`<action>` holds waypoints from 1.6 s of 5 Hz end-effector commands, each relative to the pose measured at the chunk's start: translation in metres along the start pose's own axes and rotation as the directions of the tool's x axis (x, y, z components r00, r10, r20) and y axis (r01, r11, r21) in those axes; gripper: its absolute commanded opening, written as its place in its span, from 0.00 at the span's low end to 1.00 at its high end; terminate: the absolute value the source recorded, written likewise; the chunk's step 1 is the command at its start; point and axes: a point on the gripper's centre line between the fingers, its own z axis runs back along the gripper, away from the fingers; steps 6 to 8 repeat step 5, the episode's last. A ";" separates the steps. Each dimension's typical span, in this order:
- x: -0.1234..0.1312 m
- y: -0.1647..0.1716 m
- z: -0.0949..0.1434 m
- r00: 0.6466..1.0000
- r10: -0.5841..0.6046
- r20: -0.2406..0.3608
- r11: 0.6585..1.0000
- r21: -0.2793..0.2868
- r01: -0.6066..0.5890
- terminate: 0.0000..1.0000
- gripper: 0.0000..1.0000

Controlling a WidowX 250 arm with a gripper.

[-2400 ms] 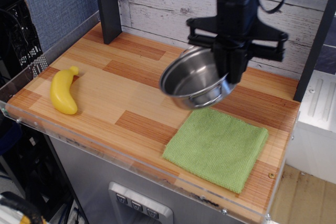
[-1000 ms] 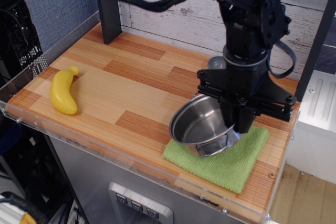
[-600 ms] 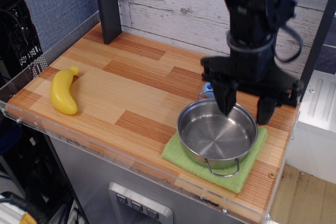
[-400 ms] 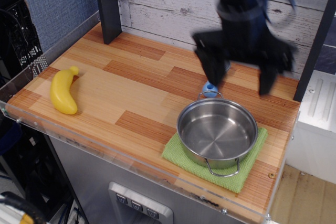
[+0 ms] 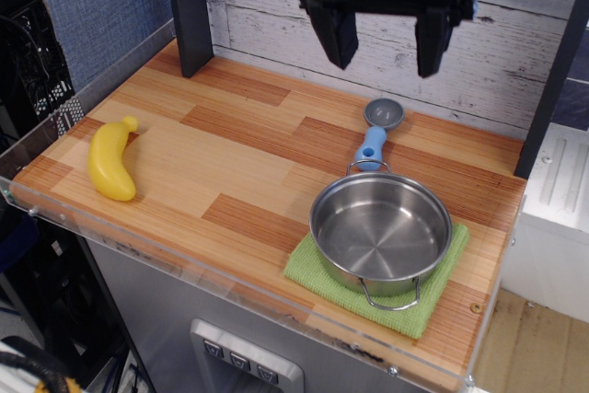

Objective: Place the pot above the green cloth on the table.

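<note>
The shiny steel pot [image 5: 380,233] stands upright on the green cloth [image 5: 426,293] at the front right of the wood-patterned table [image 5: 230,163]. One wire loop handle points to the front, the other to the back. The cloth shows around the pot's left, front and right edges. My gripper [image 5: 385,52] hangs high above the table's back, well clear of the pot, with its two black fingers [image 5: 336,34] spread wide and nothing between them.
A small grey-and-blue scoop [image 5: 375,133] lies just behind the pot. A yellow banana [image 5: 109,161] lies at the front left. A dark post [image 5: 189,11] stands at the back left. A clear plastic edge [image 5: 184,269] runs along the table's front.
The pot was carried down onto the green cloth and let go. My gripper opened, then rose up and back, uncovering the scoop behind the pot.
</note>
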 end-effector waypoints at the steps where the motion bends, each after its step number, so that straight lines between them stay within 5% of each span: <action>1: 0.012 0.007 0.033 0.998 -0.061 -0.027 0.996 -0.068 0.059 0.00 1.00; 4: 0.012 0.007 0.033 0.998 -0.061 -0.027 0.996 -0.068 0.059 0.00 1.00; 5: 0.012 0.007 0.033 0.998 -0.061 -0.027 0.996 -0.068 0.059 1.00 1.00; 8: 0.012 0.007 0.033 0.998 -0.061 -0.027 0.996 -0.068 0.059 1.00 1.00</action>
